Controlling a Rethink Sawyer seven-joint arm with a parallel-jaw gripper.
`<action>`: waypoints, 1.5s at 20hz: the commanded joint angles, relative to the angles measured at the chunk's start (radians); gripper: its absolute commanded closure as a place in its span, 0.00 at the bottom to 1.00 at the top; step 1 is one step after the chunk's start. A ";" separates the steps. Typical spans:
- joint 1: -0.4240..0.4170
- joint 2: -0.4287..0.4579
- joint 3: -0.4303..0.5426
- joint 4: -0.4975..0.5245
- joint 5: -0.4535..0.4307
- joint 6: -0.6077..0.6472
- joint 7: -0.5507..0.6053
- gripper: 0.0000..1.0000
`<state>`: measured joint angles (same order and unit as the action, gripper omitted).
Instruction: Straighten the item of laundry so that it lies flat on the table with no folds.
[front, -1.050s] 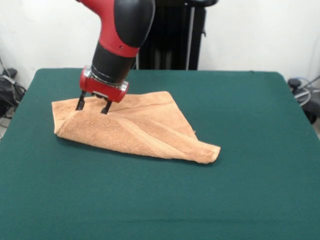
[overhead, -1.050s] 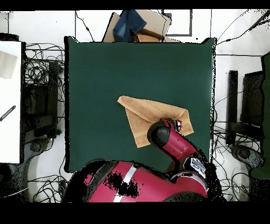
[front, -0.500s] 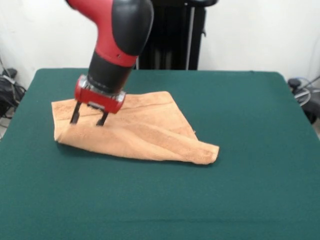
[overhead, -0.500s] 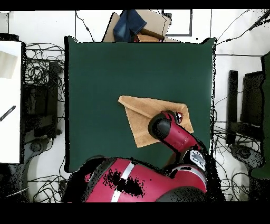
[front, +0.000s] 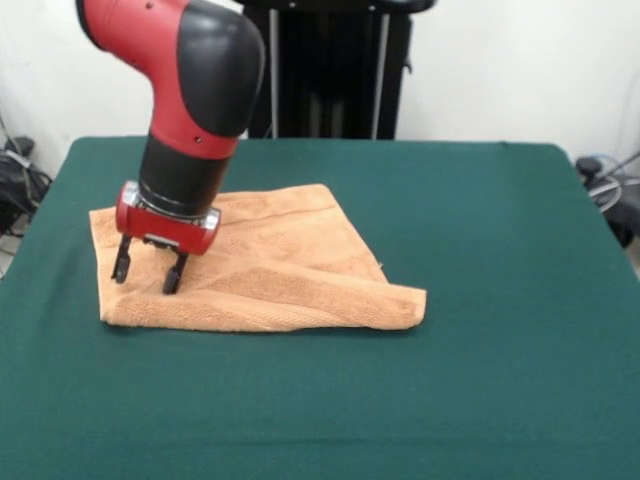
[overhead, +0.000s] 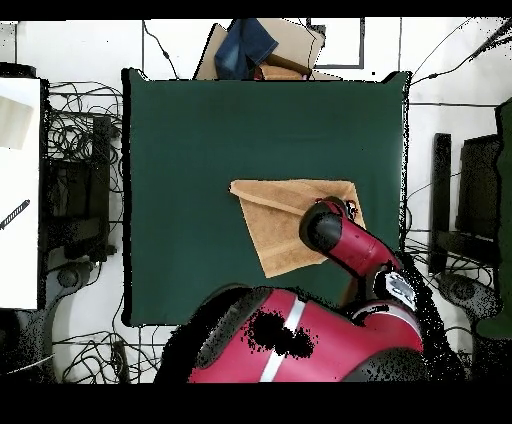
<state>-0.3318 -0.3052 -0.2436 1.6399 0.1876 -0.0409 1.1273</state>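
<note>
Since the earlier frames your end effector (front: 148, 275) has travelled toward the left edge of the front view and a little nearer the camera, and the peach-orange towel (front: 270, 270) has gone with it: the left corner now sits further out and the near edge runs straighter.

The two black fingers (front: 172, 277) stand apart, pointing down at the cloth near its left corner. I cannot tell whether they pinch a layer between them or only press on it.

The towel lies left of the middle of the green tabletop (front: 480, 380), well inside its edges. It is not flat yet. One part is folded over, so you see a diagonal ridge from the left side to the right tip, and the shape is more a trapezoid than a rectangle.

The long axis goes left to right in the front view, and the end effector stands at its left end. The folded layer lies to the right of the fingers, so I think the next pull must open this fold.
</note>
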 joint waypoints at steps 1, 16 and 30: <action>-0.073 0.251 0.214 -0.243 -0.022 -0.076 0.160 0.00; 0.047 0.024 0.067 0.001 -0.002 0.047 0.292 0.00; 0.091 -0.154 0.009 0.107 0.002 0.187 0.269 0.00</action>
<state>-0.2531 -0.4284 -0.2618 1.6777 0.1457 0.0585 1.1273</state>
